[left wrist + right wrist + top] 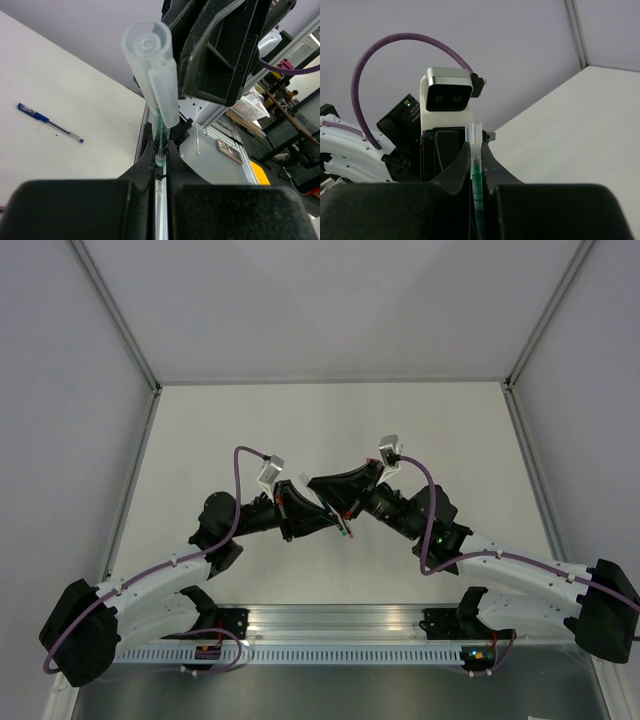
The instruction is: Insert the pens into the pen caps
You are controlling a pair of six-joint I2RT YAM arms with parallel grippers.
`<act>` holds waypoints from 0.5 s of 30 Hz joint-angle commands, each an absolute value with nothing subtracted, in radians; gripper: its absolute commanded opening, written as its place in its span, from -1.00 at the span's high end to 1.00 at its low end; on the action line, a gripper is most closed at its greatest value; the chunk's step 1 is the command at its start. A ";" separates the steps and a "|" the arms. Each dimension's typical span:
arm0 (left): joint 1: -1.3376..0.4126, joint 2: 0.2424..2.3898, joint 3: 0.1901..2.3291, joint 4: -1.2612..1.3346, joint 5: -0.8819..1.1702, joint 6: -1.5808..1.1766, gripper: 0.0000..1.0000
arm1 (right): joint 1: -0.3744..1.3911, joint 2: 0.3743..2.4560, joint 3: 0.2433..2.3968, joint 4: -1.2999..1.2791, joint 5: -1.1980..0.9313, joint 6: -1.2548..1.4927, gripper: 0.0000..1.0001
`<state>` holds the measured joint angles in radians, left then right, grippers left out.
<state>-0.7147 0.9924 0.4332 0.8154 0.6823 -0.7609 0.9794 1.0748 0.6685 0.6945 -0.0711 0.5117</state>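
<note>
My two grippers meet tip to tip above the middle of the table. In the left wrist view my left gripper (160, 150) is shut on a whitish pen with green ink (160, 136); a clear clipped pen cap (154, 75) sits on its upper end. In the right wrist view my right gripper (474, 150) is shut on a clear pen cap (474, 134) with a green pen tip (476, 176) inside. I cannot tell whether both hold the same pen. In the top view the left gripper (325, 520) and right gripper (322, 485) overlap, with a green pen end (345, 532) below them.
A dark blue pen (50, 122) lies flat on the white table (60, 90), to the left in the left wrist view. Grey walls and metal posts (120, 330) enclose the table. The aluminium base rail (340, 625) runs along the near edge.
</note>
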 commanded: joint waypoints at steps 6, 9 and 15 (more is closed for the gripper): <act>-0.710 0.982 0.498 0.816 0.632 -0.736 0.88 | 0.992 1.066 0.664 0.756 -0.063 0.555 1.00; -0.710 0.994 0.515 0.816 0.624 -0.750 0.74 | 0.992 1.057 0.658 0.756 -0.038 0.563 1.00; -0.712 0.997 0.523 0.818 0.580 -0.765 0.55 | 0.992 1.035 0.627 0.787 -0.006 0.577 1.00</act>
<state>-0.7147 0.9974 0.4793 0.7834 0.6434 -0.7620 0.9810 1.0603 0.6506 0.7494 -0.0219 0.5533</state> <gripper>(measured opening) 0.214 0.104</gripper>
